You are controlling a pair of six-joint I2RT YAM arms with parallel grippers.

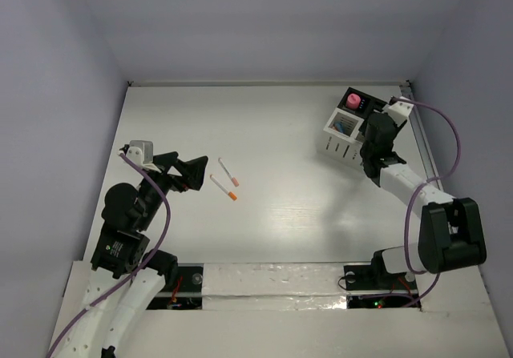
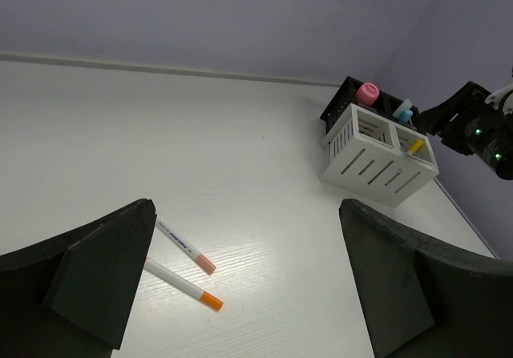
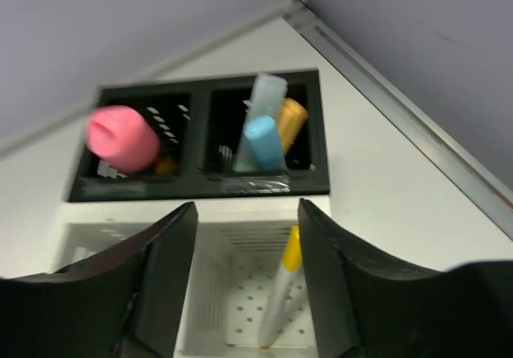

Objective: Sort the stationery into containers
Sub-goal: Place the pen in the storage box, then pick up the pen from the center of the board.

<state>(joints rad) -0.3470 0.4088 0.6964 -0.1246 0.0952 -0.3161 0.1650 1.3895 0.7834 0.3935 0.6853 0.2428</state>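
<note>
Two thin white sticks lie on the table: one with a pinkish tip (image 1: 228, 171) (image 2: 184, 247) and one with an orange tip (image 1: 224, 187) (image 2: 183, 283). My left gripper (image 1: 195, 175) (image 2: 247, 210) is open and empty, just left of them and above the table. The white slatted organizer (image 1: 341, 138) (image 2: 377, 162) stands at the back right with its black section (image 3: 200, 183) behind it. The black section holds a pink cylinder (image 1: 353, 100) (image 3: 122, 138), a blue capsule (image 3: 263, 142) and an orange capsule (image 3: 290, 122). My right gripper (image 1: 365, 138) (image 3: 247, 210) is open over a white compartment where a yellow-tipped white stick (image 3: 280, 294) leans.
A metal rail (image 3: 401, 126) runs along the table's right edge close to the organizer. Grey walls enclose the back and both sides. My right arm (image 2: 473, 130) shows beside the organizer in the left wrist view.
</note>
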